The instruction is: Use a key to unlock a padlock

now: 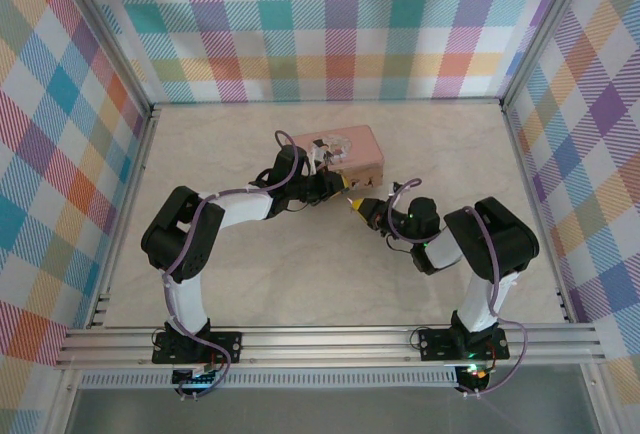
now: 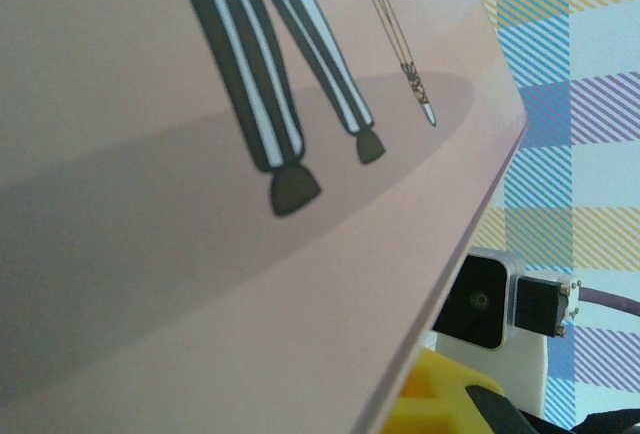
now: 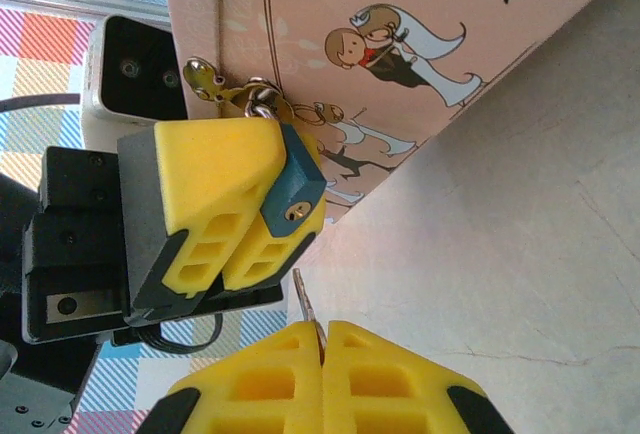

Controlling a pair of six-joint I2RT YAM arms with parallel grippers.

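Left tool (image 3: 275, 209): we are seeing its yellow fingers closed on the padlock (image 3: 298, 182), clamping the teal body from both sides.
Right tool (image 3: 322, 339): its two yellow fingers are pressing flat together, pinching the key (image 3: 303, 299); only a thin metal blade is sticking out from between them.
Padlock place: it is hanging at the near edge of the pink tin (image 3: 400, 14), around the middle, with its silvery top meeting brassy fittings on the tin's side.
Keyhole: the brass keyhole is facing the right tool.
Key against padlock: the blade is pointing up at the lock, with its tip just beside the left tool's lower finger and apart from the keyhole.
Tin: it is sitting on the pale marbled bench (image 3: 520, 254), around the middle and toward the far side, showing a cartoon bride and groom.
Arms: in the top view we are watching both reach inward, the tools meeting just near of the tin.
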